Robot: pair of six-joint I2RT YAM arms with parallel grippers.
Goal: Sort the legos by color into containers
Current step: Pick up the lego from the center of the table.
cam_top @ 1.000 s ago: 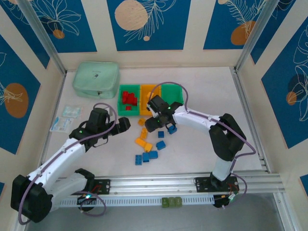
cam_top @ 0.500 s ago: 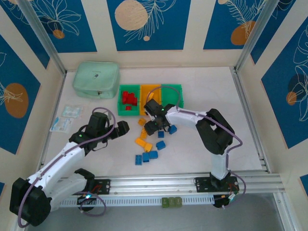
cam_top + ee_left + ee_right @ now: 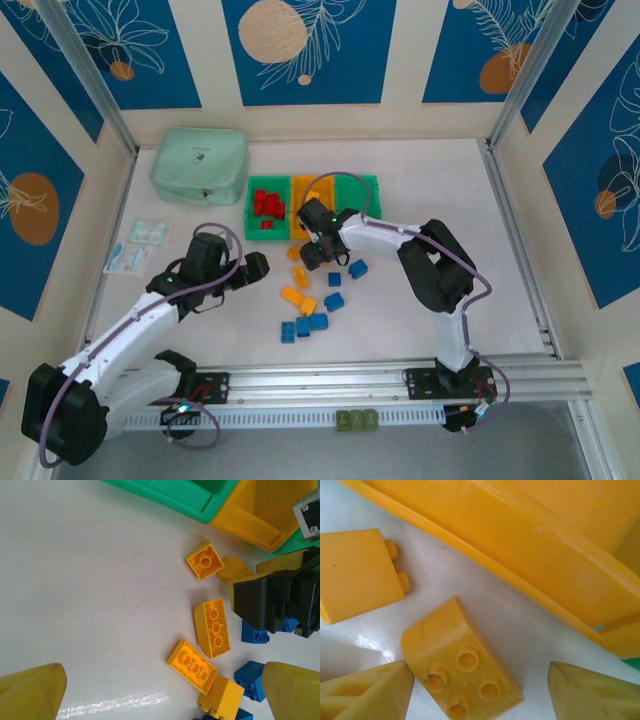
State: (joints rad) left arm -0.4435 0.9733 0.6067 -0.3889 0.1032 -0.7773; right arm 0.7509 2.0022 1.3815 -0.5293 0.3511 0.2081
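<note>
The left arm (image 3: 130, 325) stretches diagonally forward and to the right from its base, and the left hand (image 3: 258, 266) is spread wide. The right arm (image 3: 420, 255) is folded sharply at the elbow and reaches left. The right hand (image 3: 311, 256) points down, with its fingers (image 3: 370, 690) apart.

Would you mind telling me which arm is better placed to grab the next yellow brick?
Right. The right hand straddles a yellow brick beside the yellow bin; the left hand hovers open, farther away.
</note>
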